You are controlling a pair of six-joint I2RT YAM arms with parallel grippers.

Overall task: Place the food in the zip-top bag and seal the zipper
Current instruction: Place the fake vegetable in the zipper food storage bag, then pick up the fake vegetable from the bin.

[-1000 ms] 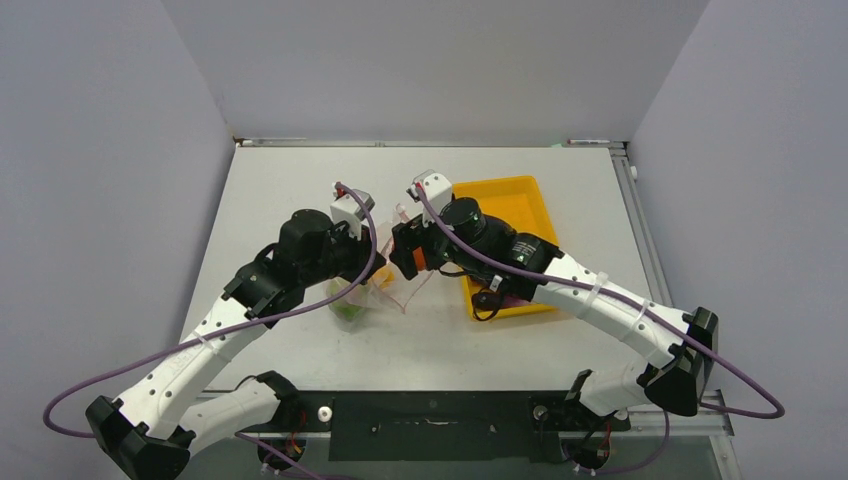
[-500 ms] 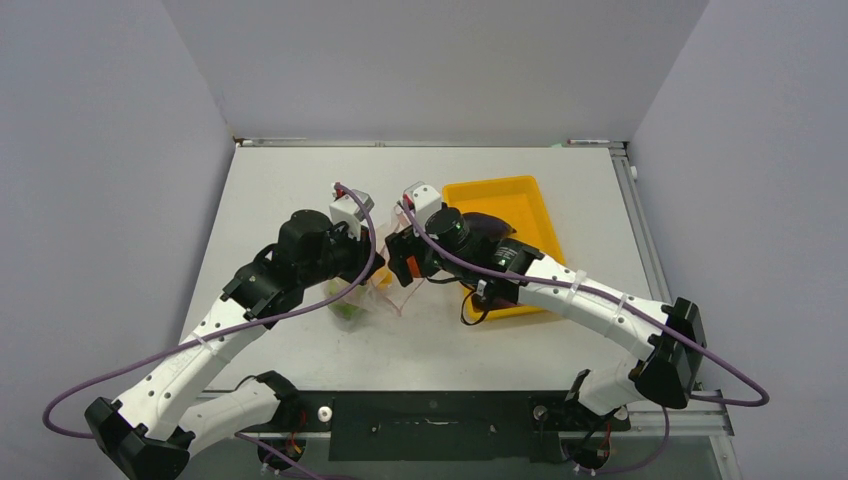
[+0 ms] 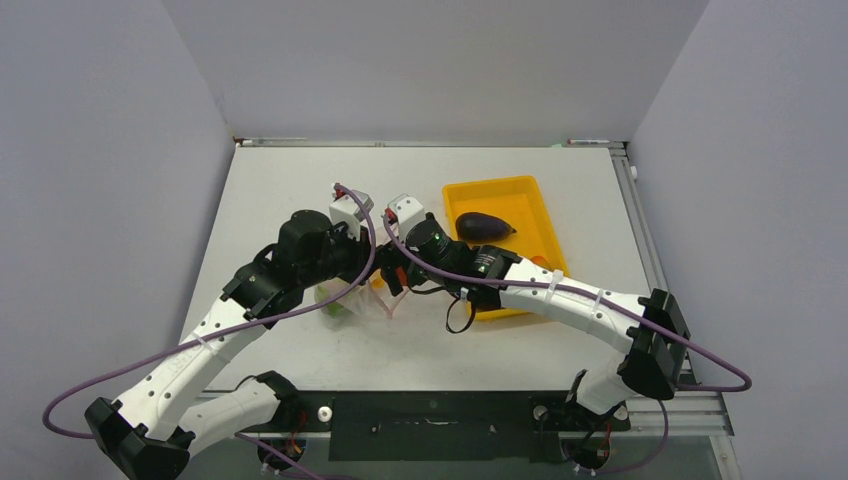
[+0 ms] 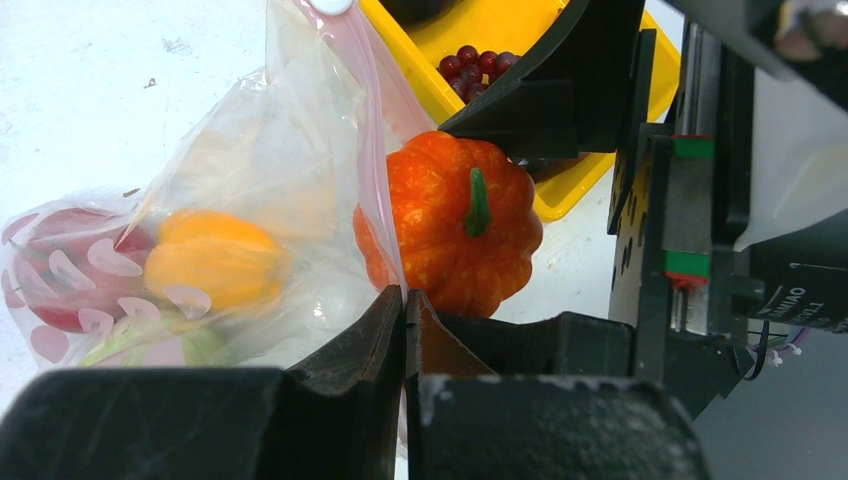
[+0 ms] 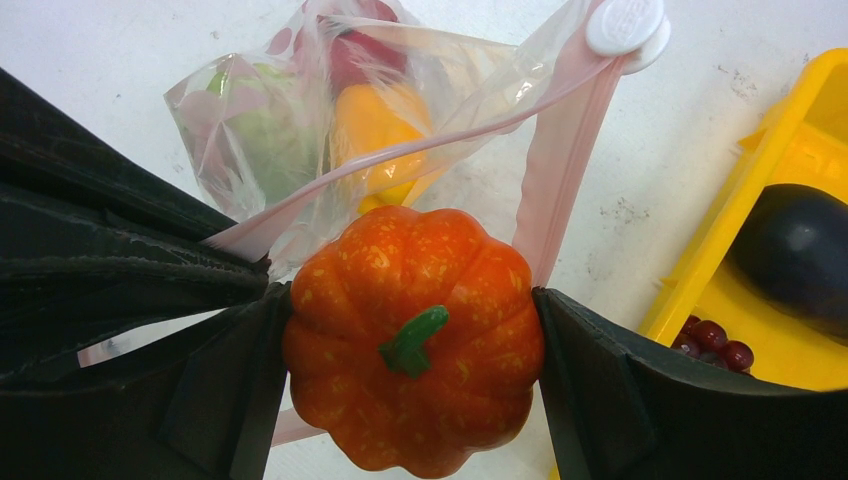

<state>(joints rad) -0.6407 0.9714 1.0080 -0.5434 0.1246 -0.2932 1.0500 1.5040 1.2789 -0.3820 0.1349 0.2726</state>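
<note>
Here, in the overhead view, I see both arms reach inward and meet above the white table [image 3: 300, 180]. The left gripper [image 3: 368, 272] and the right gripper [image 3: 388, 280] sit just beside each other at a clear floppy zip-top bag [image 3: 345, 300]. Beyond the right gripper lies a yellow rectangular tray [image 3: 500, 187] with a dark purple toy eggplant [image 3: 483, 225] in it.

In the left wrist view, the left gripper's black fingers [image 4: 340, 350] are pressed together on the thin pinkish-red zipper strip [image 4: 375, 180], pinching the bag's mouth edge. To the left of the fingers, a yellow-orange piece [image 4: 215, 260], a red piece [image 4: 70, 280] and a green piece [image 4: 150, 345] show through the plastic. Just right of the strip sits an orange toy pumpkin [image 4: 450, 225]. A dark red grape cluster [image 4: 478, 62] lies in the tray beyond.

In the right wrist view, the right gripper's jaws are spread pumpkin-wide and clamp the pumpkin by its sides, with its green stem facing the camera. The pumpkin hangs at the bag's open mouth, and I cannot tell whether it is inside the rim. A white slider tab [image 5: 625, 25] sits at the far end of the zipper strip.
</note>
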